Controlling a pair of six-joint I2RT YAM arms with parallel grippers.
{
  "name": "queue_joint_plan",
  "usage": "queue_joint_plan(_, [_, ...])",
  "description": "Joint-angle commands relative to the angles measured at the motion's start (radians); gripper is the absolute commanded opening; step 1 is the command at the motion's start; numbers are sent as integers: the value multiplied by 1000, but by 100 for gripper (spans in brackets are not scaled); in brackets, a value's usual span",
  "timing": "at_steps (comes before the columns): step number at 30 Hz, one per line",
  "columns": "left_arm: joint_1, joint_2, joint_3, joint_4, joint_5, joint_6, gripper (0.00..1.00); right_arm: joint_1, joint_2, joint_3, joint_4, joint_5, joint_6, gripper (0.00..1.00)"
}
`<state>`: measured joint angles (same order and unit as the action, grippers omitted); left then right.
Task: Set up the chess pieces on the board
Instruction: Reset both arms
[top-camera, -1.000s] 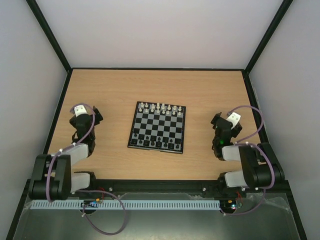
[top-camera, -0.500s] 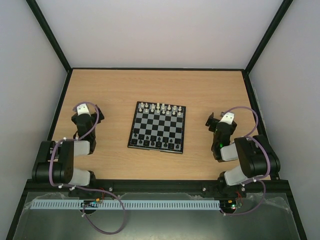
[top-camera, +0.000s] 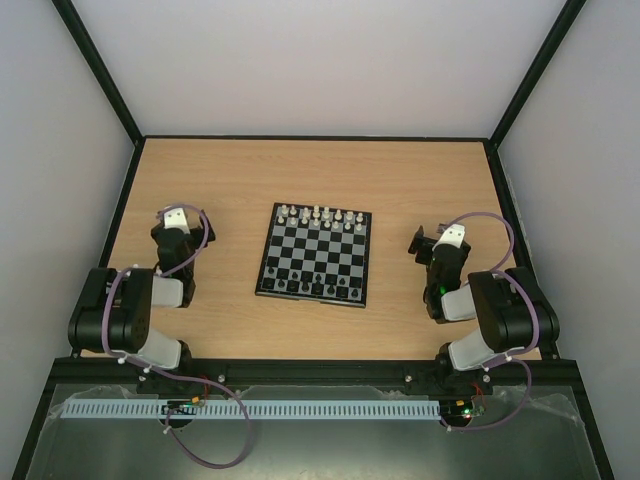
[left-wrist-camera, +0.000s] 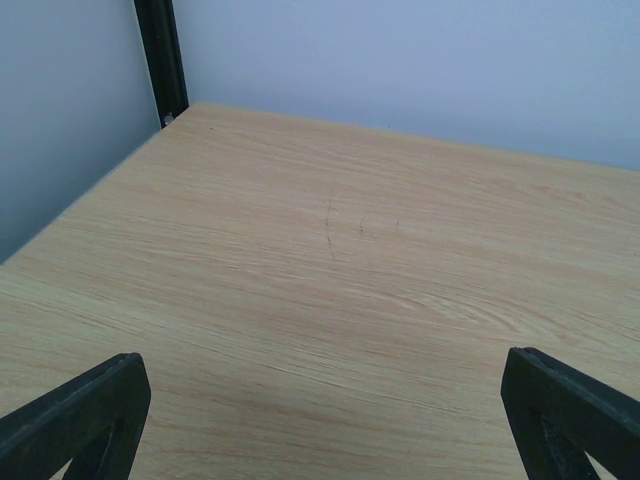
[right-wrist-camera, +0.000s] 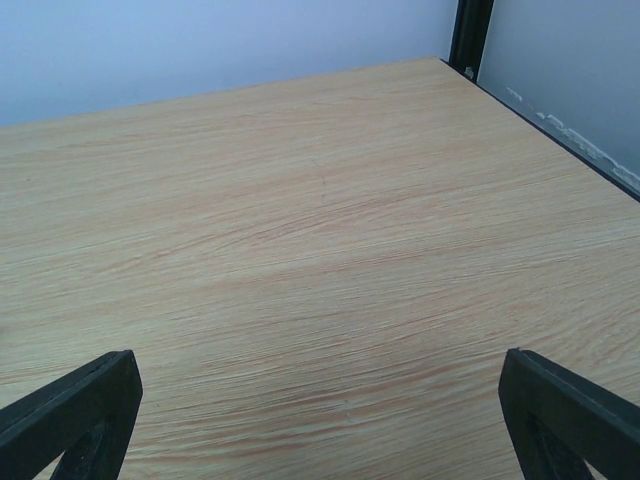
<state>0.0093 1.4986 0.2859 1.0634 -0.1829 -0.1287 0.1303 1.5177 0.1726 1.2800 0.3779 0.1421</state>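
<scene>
The board (top-camera: 317, 254) lies in the middle of the wooden table. Tiny black chess pieces (top-camera: 314, 288) stand in the rows along its near edge; small white pieces (top-camera: 323, 216) stand along its far edge. My left gripper (top-camera: 180, 226) is left of the board, well apart from it, open and empty. In the left wrist view the gripper (left-wrist-camera: 320, 425) shows only bare wood between its fingers (left-wrist-camera: 85, 415). My right gripper (top-camera: 430, 246) is right of the board, open and empty, and its wrist view (right-wrist-camera: 320, 425) also shows only bare wood. Neither wrist view shows the board.
Black frame posts (left-wrist-camera: 160, 55) (right-wrist-camera: 470, 35) stand at the far table corners, with pale walls behind and at both sides. Both arms are folded back near the table's front edge (top-camera: 320, 360).
The left arm has folded further, its elbow shifting and its gripper moving slightly right and away. The right gripper has moved slightly left. The board and pieces have not moved.
</scene>
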Motion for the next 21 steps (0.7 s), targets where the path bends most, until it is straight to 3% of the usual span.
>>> queue_joint_plan(1, [-2, 4, -11, 84, 28, 26, 99, -7, 0, 20, 32, 3, -6, 99])
queue_joint_plan(7, [-8, 8, -17, 86, 9, 25, 99, -9, 0, 20, 34, 3, -5, 99])
queue_joint_plan(9, [-15, 31, -69, 217, -44, 13, 99, -9, 1, 19, 34, 2, -5, 99])
queue_joint_plan(21, [-41, 22, -52, 173, -101, 22, 99, -12, 0, 24, 25, -3, -4, 99])
